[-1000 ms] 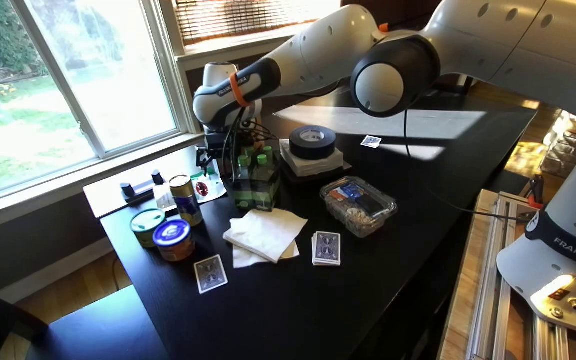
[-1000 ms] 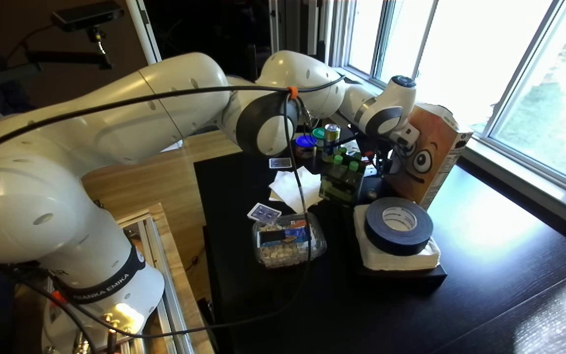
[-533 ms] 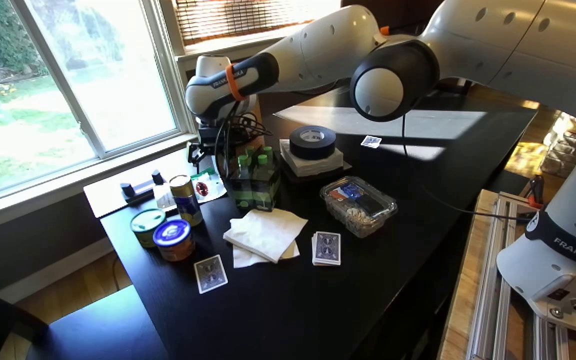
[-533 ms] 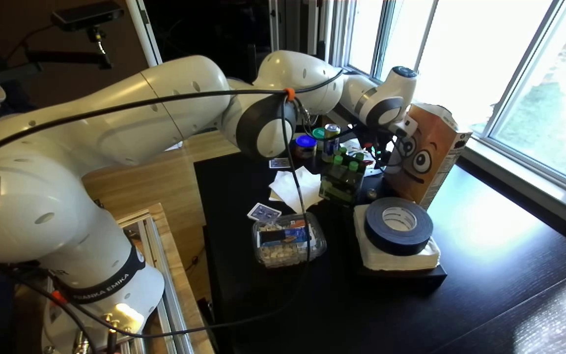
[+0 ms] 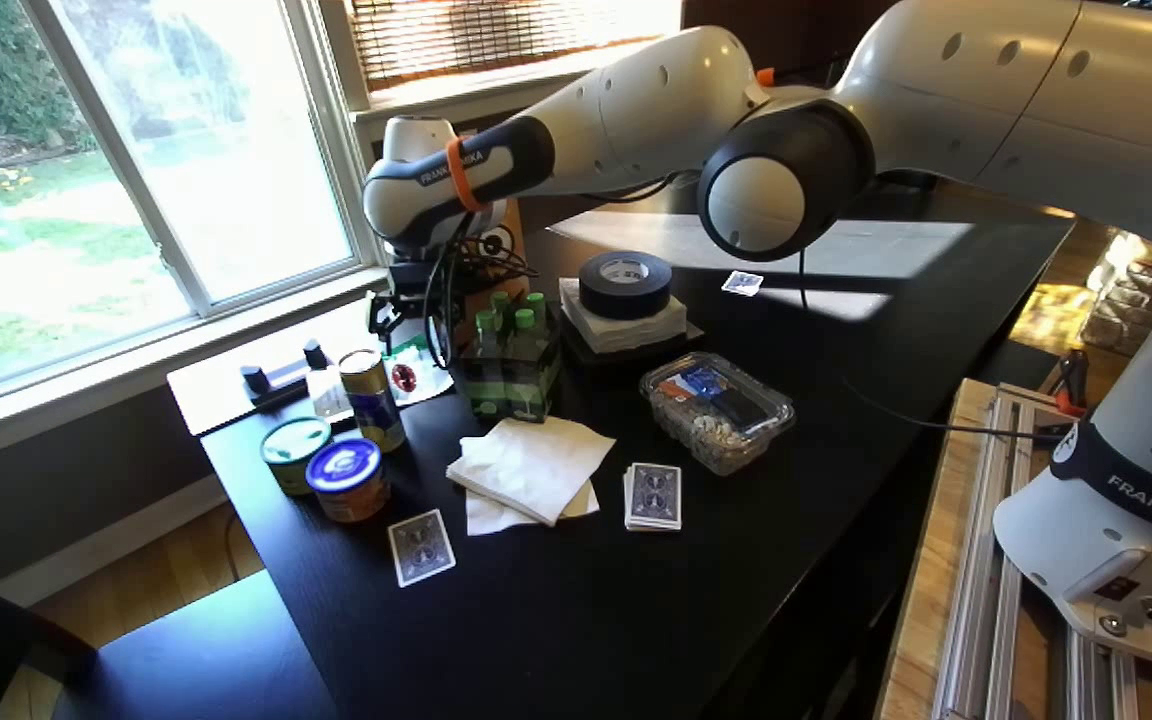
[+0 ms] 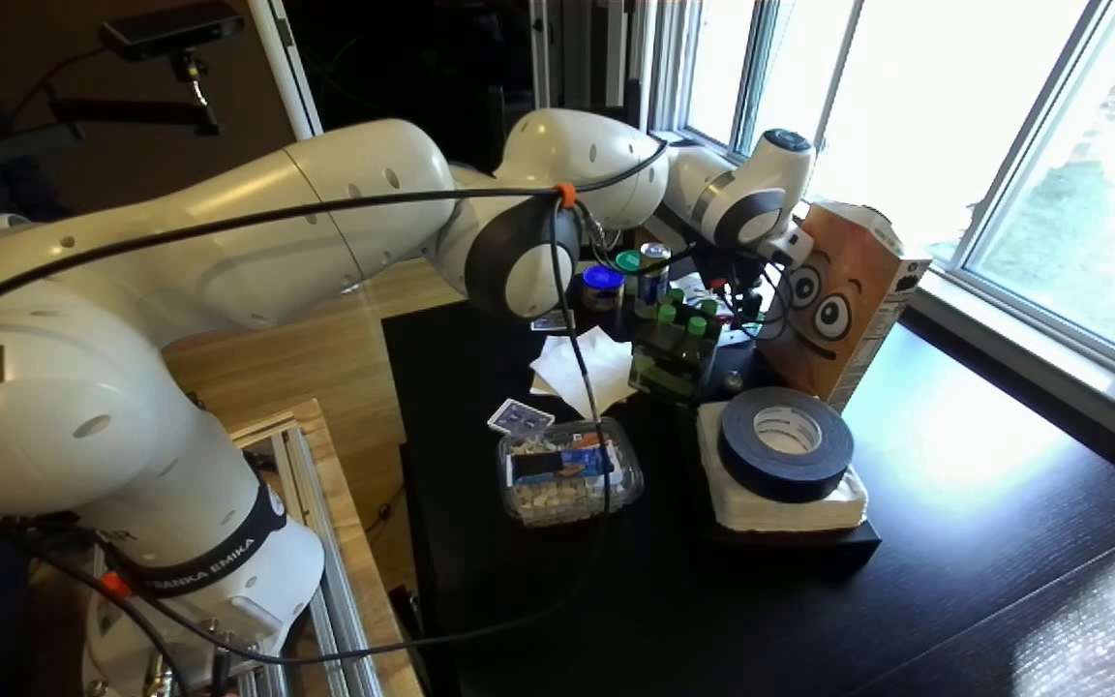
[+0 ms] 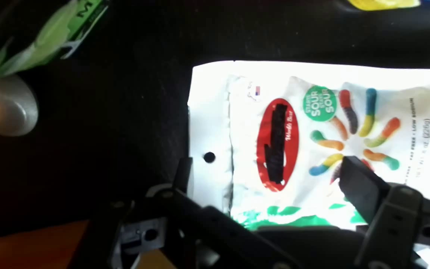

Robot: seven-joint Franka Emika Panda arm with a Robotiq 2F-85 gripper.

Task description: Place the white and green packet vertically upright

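The white and green packet (image 7: 245, 130) lies flat on the dark table in the wrist view. It is white with a red oval, a green round badge, coloured worm pictures and a green band along one side. It also shows in an exterior view (image 5: 428, 381), beside the bottle carrier. My gripper (image 7: 269, 168) is open and empty above it. In the wrist view one finger overlaps the strip with the hole and the other overlaps the worm pictures. In an exterior view the gripper (image 5: 384, 318) hangs above the packet, apart from it. Part of the green band is hidden behind the gripper.
A green bottle carrier (image 5: 516, 378) stands close beside the packet. A tall can (image 5: 372, 405) and two lidded tubs (image 5: 346, 478) stand on the other side. A tall orange box (image 6: 838, 310) stands behind. A tape roll (image 6: 780, 440) sits on white napkins.
My gripper has moved left in both exterior views and is a little higher than a second ago. The packet appears to lie in the same place.
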